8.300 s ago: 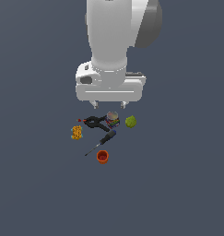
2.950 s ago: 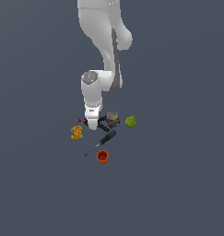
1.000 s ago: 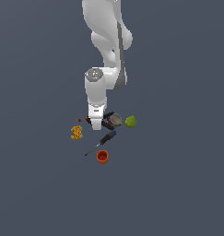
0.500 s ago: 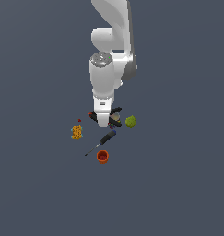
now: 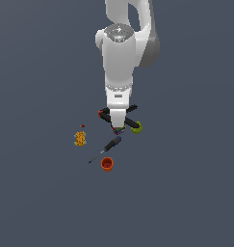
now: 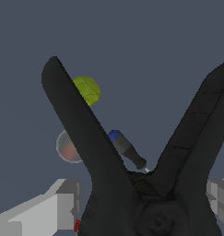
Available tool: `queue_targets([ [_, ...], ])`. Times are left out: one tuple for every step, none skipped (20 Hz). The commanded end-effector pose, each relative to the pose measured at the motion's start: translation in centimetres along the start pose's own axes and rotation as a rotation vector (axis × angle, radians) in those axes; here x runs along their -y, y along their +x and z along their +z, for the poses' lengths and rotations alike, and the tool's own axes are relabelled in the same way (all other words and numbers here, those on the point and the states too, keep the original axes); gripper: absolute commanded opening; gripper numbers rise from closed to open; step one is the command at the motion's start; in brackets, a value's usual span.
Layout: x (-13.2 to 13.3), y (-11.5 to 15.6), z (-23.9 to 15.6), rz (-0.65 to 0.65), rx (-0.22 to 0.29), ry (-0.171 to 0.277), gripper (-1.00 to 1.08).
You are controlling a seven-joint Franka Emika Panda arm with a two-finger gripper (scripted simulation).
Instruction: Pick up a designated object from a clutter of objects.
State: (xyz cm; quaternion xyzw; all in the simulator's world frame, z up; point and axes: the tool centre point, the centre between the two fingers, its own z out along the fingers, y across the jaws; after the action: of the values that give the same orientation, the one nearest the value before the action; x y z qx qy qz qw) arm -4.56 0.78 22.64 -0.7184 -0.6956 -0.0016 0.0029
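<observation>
The designated object, a black spring clamp (image 5: 107, 114) with splayed handles and red-orange jaw tips, hangs just above the clutter, held in my gripper (image 5: 118, 120). In the wrist view the clamp (image 6: 81, 133) fills the frame as a black V. My gripper (image 6: 141, 209) is shut on it near the pivot, with a grey finger (image 6: 56, 205) on each side. Below lie the multicoloured can (image 5: 119, 130), green ball (image 5: 136, 127) and screwdriver (image 5: 109, 145). The wrist view also shows the ball (image 6: 88, 90), can (image 6: 67, 146) and screwdriver (image 6: 127, 150) under the clamp.
An orange cup (image 5: 107, 164) stands nearest the exterior camera, just right of the screwdriver tip. A yellow perforated piece (image 5: 80, 139) lies toward the exterior view's left, with a tiny red bit (image 5: 83, 126) just behind it. Grey floor surrounds the group.
The arm came down onto the clutter and closed on the clamp. Over the last second it has risen, lifting the clamp off the floor; the other objects stay put.
</observation>
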Motion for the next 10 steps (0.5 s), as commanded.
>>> queue_targets([
  [-0.9,1.0,-2.4,0.001,0.000,-0.001,-1.00],
  [-1.3,1.4,-3.3,0.001,0.001,-0.001,-1.00],
  [-1.7,1.8,-4.2,0.002,0.002,-0.001,-1.00],
  [-2.1,2.2,-5.1,0.002,0.002,-0.001,-1.00],
  [-2.5,2.6,-5.9,0.003,0.003,-0.001,-1.00],
  [-2.9,3.0,-6.7,0.003,0.003,-0.001,-1.00],
  [-3.2,3.3,-7.5,0.004,0.004,-0.002,-1.00],
  [-3.5,3.6,-8.2,0.004,0.004,-0.002,-1.00],
  [-3.8,3.9,-8.9,0.005,0.004,-0.002,-1.00],
  [-4.1,4.1,-9.5,0.005,0.005,-0.002,-1.00],
])
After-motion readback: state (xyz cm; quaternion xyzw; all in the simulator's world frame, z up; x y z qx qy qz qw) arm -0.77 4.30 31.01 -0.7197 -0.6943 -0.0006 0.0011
